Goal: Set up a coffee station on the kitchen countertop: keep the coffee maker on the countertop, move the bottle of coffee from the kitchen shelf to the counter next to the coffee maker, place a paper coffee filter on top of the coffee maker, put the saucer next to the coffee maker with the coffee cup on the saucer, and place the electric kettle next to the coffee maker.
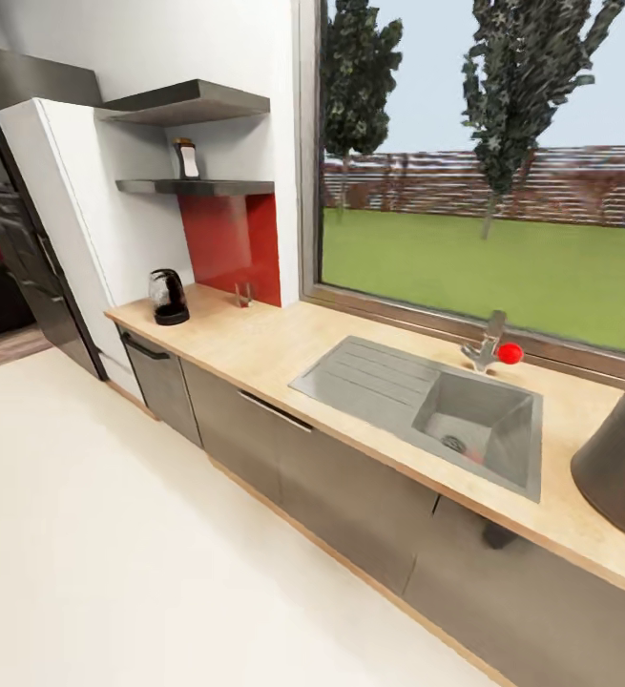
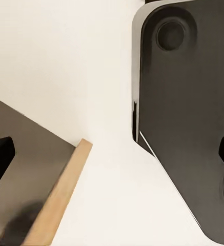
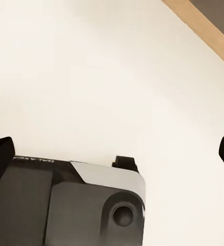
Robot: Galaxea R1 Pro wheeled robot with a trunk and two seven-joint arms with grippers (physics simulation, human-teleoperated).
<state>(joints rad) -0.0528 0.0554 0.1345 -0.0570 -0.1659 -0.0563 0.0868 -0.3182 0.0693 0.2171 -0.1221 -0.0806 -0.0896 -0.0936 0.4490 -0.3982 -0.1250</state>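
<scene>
You see one kettle (image 1: 168, 297) on the counter (image 1: 283, 348), one jar (image 1: 187, 158) on the lower shelf (image 1: 197, 187); both jaws stand apart, holding nothing, far from each.

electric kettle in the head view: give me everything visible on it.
The electric kettle is small and far off in the head view. It has a rounded, smoky see-through body that looks like glass, with a black base and dark top; finer parts are too small to tell. It stands upright near the far left end of the countertop, below the lower wall shelf, and apart from the small clear glass by the red wall panel.
</scene>
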